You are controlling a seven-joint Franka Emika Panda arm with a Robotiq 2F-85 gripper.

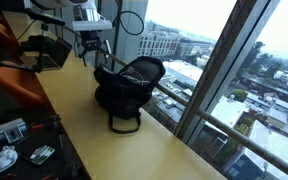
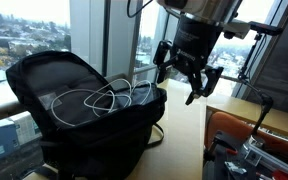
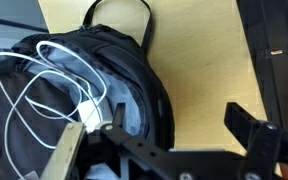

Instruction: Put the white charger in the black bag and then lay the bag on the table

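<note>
The black bag (image 1: 127, 85) stands open on the tan table (image 1: 104, 145); it also shows in an exterior view (image 2: 79, 110) and in the wrist view (image 3: 134, 70). The white charger cable (image 2: 94, 100) lies in loops in the bag's open top, seen too in the wrist view (image 3: 34, 85), with the white plug block (image 3: 92, 108) at the bag's inner edge. My gripper (image 2: 184, 72) hovers above the table just beside the bag, open and empty; it shows in an exterior view (image 1: 92, 45) and in the wrist view (image 3: 174, 125).
Large windows (image 1: 224, 60) run along the table's far edge. An orange chair (image 1: 14, 70) and dark equipment (image 1: 46, 50) stand near the table's end. Clutter lies on a low surface (image 1: 14, 150). Bare tabletop (image 3: 199, 50) lies beside the bag.
</note>
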